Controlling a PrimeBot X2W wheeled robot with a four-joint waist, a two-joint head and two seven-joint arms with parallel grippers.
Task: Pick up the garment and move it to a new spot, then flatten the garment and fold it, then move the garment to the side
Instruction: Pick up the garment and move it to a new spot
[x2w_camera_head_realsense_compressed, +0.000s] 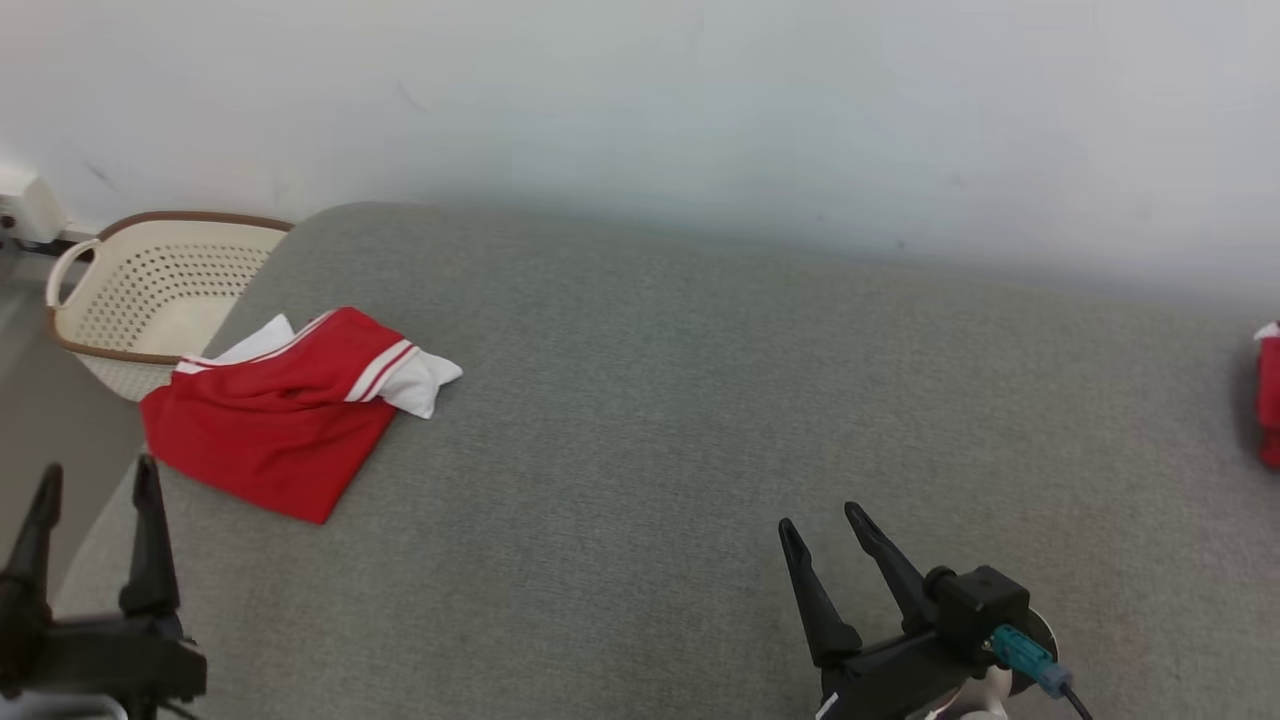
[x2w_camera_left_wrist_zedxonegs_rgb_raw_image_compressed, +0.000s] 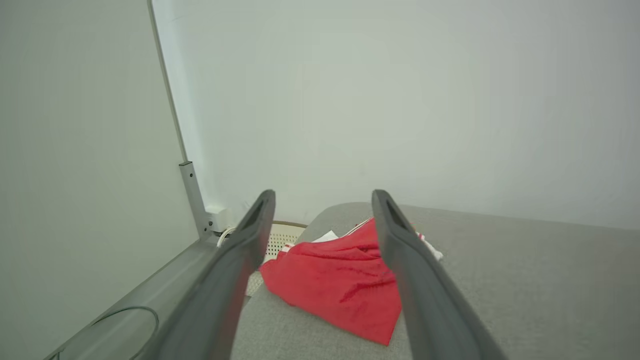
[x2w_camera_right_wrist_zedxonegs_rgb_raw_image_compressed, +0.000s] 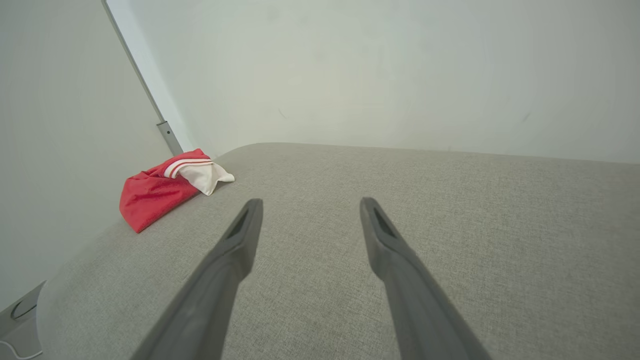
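A red garment with white stripes and white trim lies folded near the far left edge of the grey padded surface. The same garment shows ahead in the left wrist view, and the garment lies at the left in the right wrist view. My left gripper hovers open at the lower left, short of the garment, holding nothing. My right gripper is open at the lower right, far from the garment, over bare surface. In the wrist views, the left gripper and right gripper each show spread fingers.
A cream perforated laundry basket with a brown rim stands beside the surface's far left corner. Another red item lies at the right edge. A pale wall runs behind the surface.
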